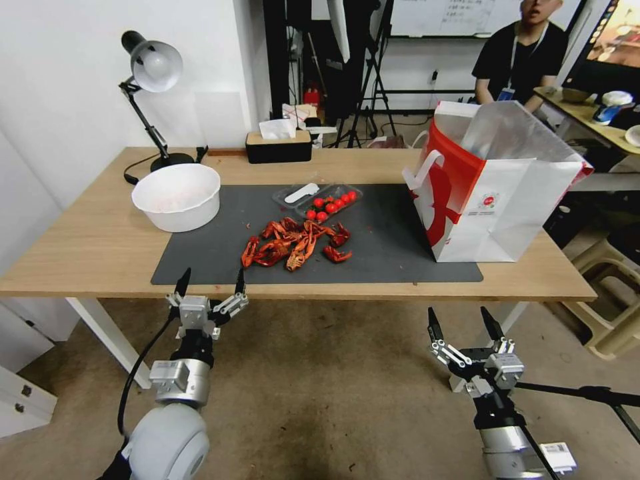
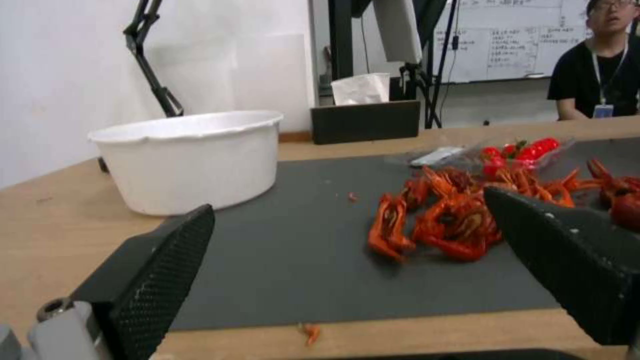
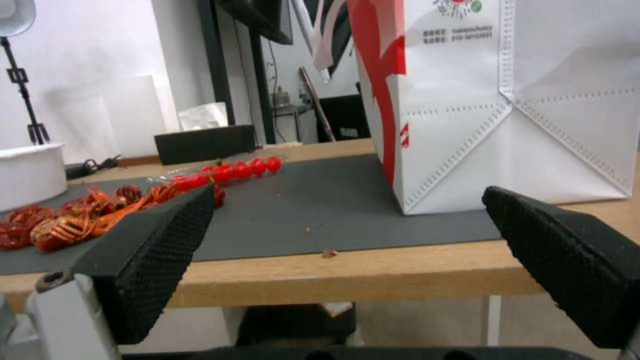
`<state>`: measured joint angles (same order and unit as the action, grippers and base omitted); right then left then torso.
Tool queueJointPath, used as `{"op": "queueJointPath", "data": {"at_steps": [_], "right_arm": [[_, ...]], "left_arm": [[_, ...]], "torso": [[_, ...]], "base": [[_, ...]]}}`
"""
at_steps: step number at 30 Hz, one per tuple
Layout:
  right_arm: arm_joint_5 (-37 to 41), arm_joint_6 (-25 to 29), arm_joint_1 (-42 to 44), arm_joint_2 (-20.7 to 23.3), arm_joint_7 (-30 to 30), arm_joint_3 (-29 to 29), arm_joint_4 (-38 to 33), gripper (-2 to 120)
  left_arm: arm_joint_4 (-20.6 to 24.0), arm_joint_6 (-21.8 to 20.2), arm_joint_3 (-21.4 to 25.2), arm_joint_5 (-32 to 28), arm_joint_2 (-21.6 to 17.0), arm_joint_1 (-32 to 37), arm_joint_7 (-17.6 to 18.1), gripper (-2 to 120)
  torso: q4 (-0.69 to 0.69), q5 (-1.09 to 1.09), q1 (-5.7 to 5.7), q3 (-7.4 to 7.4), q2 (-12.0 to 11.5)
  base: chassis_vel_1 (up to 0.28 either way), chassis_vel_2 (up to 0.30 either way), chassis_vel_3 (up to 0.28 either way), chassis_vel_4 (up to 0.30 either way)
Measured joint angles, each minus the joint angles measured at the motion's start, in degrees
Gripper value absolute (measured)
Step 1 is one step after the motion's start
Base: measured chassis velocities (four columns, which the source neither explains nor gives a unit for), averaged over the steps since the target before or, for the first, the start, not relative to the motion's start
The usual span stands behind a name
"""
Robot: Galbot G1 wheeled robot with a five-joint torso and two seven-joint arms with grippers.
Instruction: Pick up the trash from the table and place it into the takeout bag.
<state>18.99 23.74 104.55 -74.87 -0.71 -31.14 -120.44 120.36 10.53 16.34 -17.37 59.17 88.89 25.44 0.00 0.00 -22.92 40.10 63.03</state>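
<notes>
The trash is in the middle of the mat. The takeout bag, white with a red printed side, stands open at the right end of the table; in the right wrist view the takeout bag is close ahead. My left gripper hangs open and empty just off the table's front edge, facing the dark mat. In its own view the left gripper points over the mat. My right gripper is open and empty, lower, in front of the edge below the bag. The right gripper faces the bag's base.
A big white bowl stands at the mat's left end. Red crayfish shells lie mid-mat, with a clear tray of cherry tomatoes behind them. A black tissue box and a desk lamp stand at the back. A beige stool is right of the table.
</notes>
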Motion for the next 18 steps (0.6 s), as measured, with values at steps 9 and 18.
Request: {"op": "queueJointPath", "data": {"at_steps": [9, 18], "right_arm": [[2.2, -2.0, 0.3, 0.1, -0.9, -0.4, -0.3, 100], [3.4, -4.7, -0.3, 0.4, -2.1, -0.9, -0.7, 100]], "left_arm": [[-1.7, 3.9, 2.9, -1.4, -0.5, 4.7, -3.9, 100], [-3.2, 5.3, 4.2, -1.6, 0.1, 6.1, -4.4, 100]], "torso": [[0.00, 0.00, 0.00, 0.00, 0.0], [0.00, 0.00, 0.00, 0.00, 0.0]], "base": [[0.000, 0.000, 0.000, 0.000], [0.000, 0.000, 0.000, 0.000]]}}
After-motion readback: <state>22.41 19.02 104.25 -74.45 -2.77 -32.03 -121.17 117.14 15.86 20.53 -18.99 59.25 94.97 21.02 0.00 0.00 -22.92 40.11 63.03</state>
